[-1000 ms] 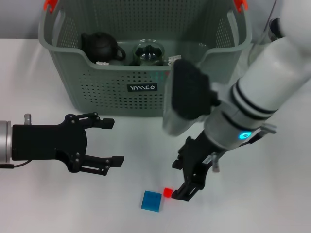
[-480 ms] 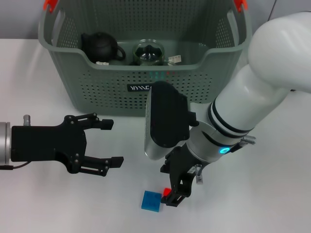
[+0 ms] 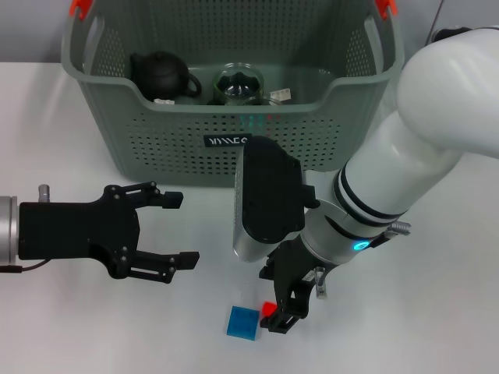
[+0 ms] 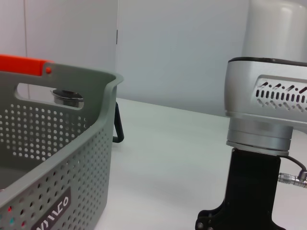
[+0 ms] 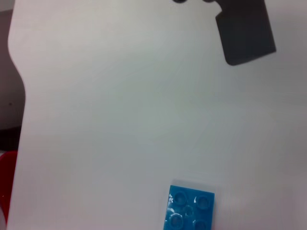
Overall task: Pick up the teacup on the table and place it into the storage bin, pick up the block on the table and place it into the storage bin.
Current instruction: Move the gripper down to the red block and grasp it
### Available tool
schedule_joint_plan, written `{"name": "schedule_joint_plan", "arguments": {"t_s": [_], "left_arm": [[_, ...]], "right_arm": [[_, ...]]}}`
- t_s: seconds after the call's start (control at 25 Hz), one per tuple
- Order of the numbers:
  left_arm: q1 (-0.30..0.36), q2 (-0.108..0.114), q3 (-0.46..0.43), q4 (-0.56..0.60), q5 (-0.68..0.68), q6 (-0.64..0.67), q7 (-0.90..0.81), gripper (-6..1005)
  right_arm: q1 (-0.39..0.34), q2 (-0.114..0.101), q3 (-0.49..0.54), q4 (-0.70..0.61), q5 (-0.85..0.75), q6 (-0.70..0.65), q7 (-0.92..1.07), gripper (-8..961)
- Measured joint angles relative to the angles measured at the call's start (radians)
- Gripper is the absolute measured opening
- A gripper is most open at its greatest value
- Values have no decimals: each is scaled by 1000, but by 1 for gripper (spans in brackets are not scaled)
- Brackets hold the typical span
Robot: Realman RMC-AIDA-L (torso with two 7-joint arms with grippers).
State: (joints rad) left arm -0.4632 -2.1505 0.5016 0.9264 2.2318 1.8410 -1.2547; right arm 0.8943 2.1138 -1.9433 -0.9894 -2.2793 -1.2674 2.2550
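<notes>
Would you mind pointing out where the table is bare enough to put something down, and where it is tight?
Bare table lies left of the storage bin, and along the near edge below the open left claw. It is also bare right of the right arm. It is tight around the blue block and small red block, where the right claw hangs low.

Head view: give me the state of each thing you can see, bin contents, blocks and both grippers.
storage bin: upright on the table, holding items.
black teapot: inside the bin, lid on.
glass teacup: inside the bin.
blue block: flat on the table, not gripped.
red block: at the right gripper's fingertips, beside the blue block.
right gripper: lowered at the red block, grip unclear.
left gripper: open, empty, over the table.
</notes>
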Motion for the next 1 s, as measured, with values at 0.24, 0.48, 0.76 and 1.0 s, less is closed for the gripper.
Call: {"name": "schedule_joint_plan", "arguments": {"t_s": [0.24, 0.48, 0.76, 1.0], "left_arm": [[0, 0, 0, -5, 0, -1, 0, 948], [0, 0, 0, -8, 0, -3, 0, 948], [1, 0, 0, -8, 0, -3, 0, 948], [2, 0, 0, -8, 0, -3, 0, 948]], "right_arm": [[-2, -1, -8, 0, -4, 21, 0, 760], [-2, -2, -18, 0, -6, 36, 0, 760], [-3, -2, -20, 3, -13, 43, 0, 761], [-12, 0, -22, 3, -31, 62, 1, 761]]}}
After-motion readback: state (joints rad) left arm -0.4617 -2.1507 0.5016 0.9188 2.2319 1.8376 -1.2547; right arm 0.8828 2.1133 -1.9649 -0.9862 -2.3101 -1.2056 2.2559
